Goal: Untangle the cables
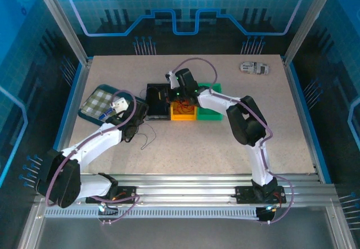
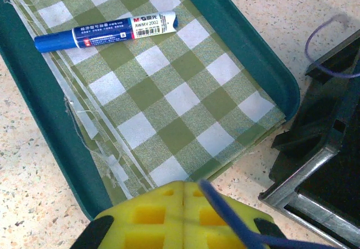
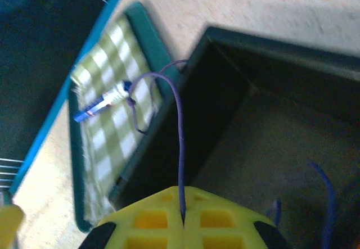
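Observation:
My right gripper (image 3: 183, 190) is shut on a thin purple-blue cable (image 3: 180, 125). That cable rises from between the yellow pads and arcs left over the black box (image 3: 253, 120) toward the tray. More blue strands (image 3: 326, 193) lie blurred inside the box. My left gripper (image 2: 184, 184) is shut beside the tray's corner. A blue cable (image 2: 225, 212) runs across its right pad; I cannot tell whether it is pinched. A thin purple loop (image 2: 320, 46) hangs over the box edge. In the top view a dark wire (image 1: 147, 139) lies on the table near the left gripper (image 1: 136, 126).
A teal tray (image 2: 34, 108) holds a green checked cloth (image 2: 169, 91) and a blue marker (image 2: 107, 32). The black box (image 1: 158, 100), an orange box (image 1: 183, 113) with red wires and a green box (image 1: 211, 113) stand mid-table. A toy car (image 1: 254, 67) sits far right.

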Motion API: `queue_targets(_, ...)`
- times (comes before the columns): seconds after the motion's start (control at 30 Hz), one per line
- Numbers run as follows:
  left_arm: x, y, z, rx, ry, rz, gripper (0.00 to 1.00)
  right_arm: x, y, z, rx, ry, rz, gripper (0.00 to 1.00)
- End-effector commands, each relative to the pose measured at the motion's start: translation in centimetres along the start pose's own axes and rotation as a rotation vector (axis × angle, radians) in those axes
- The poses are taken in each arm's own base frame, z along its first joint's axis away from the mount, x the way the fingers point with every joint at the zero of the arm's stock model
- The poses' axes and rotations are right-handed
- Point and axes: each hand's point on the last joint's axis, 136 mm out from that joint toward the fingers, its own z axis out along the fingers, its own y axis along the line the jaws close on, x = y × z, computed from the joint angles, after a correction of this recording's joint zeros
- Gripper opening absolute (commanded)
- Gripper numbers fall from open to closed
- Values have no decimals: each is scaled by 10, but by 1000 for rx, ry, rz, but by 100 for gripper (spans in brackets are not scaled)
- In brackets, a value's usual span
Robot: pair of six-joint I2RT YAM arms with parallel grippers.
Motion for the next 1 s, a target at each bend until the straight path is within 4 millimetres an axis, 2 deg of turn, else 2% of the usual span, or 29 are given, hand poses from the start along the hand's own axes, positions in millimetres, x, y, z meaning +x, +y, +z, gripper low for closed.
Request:
queue_targets(0.0, -6, 2, -3, 9, -17, -17, 0, -13, 15, -29, 68, -38, -87, 0)
queue_targets(0.07, -4, 1, -2, 13, -13, -20, 0, -9, -1, -37, 166, -30, -83, 0)
queue_targets(0.17, -4, 1, -2, 18, -11, -24, 0, -8, -9, -50, 242, -23, -117, 0)
queue_targets(0.27, -3, 1, -1, 18, -11, -26, 0, -11, -12, -65, 294, -38, -168, 0)
queue_targets(0.47, -2, 0, 0, 24, -9, -31, 0, -7, -11, -70, 324, -4, -205, 0)
queue_targets(0.57, -2, -1, 0, 27, -9, -30, 0, -5, -7, -65, 319, 8, -236, 0)
queue_targets(0.7, -2, -1, 0, 29, -8, -32, 0, -6, 9, -51, 281, 20, -282, 0)
queue_targets(0.83, -1, 0, 0, 23, -7, -24, 0, -10, 25, -27, 234, 37, -311, 0)
queue_targets(0.97, 0, 0, 0, 23, -4, -19, 0, -14, 31, -3, 210, 63, -308, 0)
